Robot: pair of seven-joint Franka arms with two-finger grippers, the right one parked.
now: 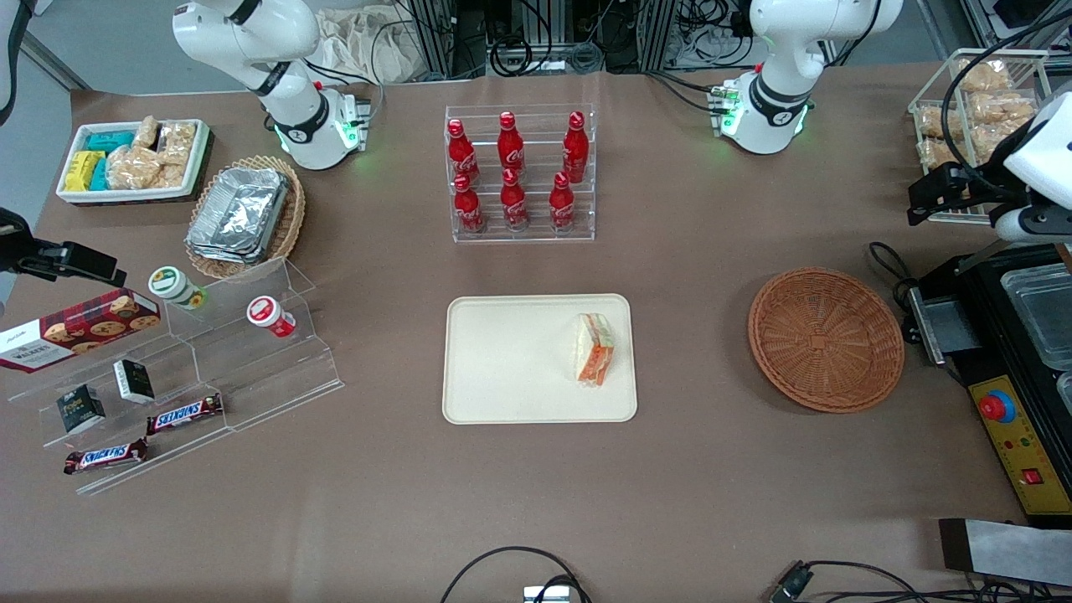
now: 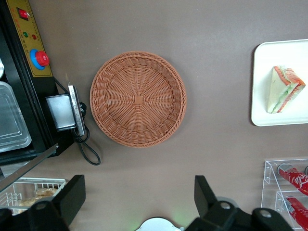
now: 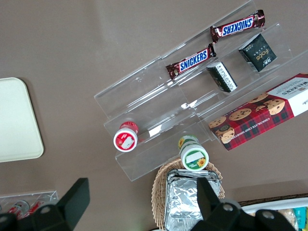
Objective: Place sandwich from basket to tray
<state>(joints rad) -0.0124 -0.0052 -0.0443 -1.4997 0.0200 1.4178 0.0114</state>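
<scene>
1. Gripper (image 2: 137, 199): raised over bare tabletop, just off the basket's rim, toward the working arm's end of the table. In the front view it hangs (image 1: 925, 201) in front of a white wire bin of bagged snacks (image 1: 976, 105).
2. Fingers (image 2: 72, 195): spread wide, nothing between them, touching nothing. Brown table (image 2: 216, 159) and part of a white robot arm base show in the gap.
3. Sandwich (image 1: 593, 348): lying on the tray (image 1: 502, 360), on the part of the tray closest to the basket, filling edge visible. Wrist view shows the same wedge (image 2: 284, 90) on the tray corner (image 2: 260, 86).
4. Basket (image 1: 826, 338): sitting flat on the table, well apart from the tray, nothing in it. Wrist view looks straight down into its woven bottom (image 2: 138, 99).
5. A black machine with a red knob (image 1: 997, 408) sits just beside the basket at the table's end.
6. A rack of red cola bottles (image 1: 519, 172) stands farther from the front camera than the tray.
</scene>
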